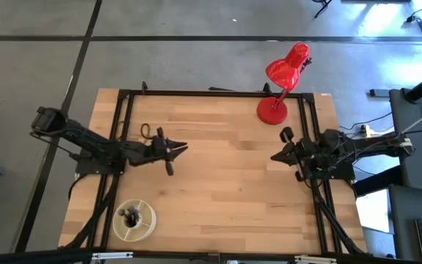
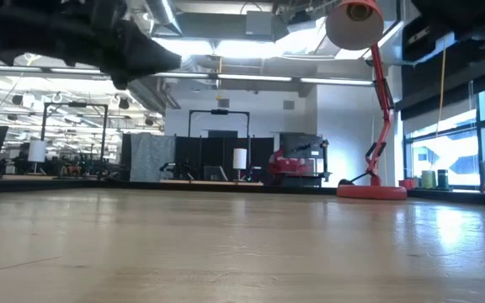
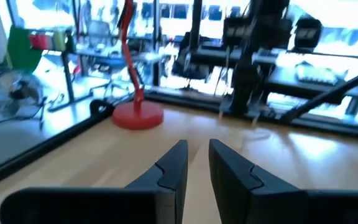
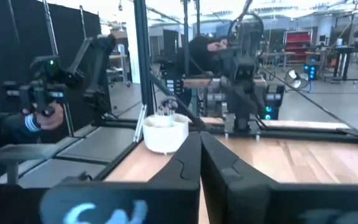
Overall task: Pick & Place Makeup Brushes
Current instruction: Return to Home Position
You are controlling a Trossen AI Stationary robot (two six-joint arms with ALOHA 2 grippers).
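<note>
All the makeup brushes (image 1: 131,215) in view stand in the round organizer (image 1: 150,222) at the worktop's (image 1: 226,198) near-left corner; none lie loose, so the sorting looks finished. The left gripper (image 1: 184,148) hangs by the left edge, fingers slightly parted and empty. The right gripper (image 1: 273,156) hangs by the right edge, clenched on nothing. The middle is bare; only the red lamp (image 1: 273,110) occupies the far-right corner.

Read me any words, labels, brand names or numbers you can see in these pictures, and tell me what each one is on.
No text can be read in any view.
Pale blue marking on the body of the right hand: too blurred to read.
Red lamp, round pale organizer, wooden table: no lettering visible.
</note>
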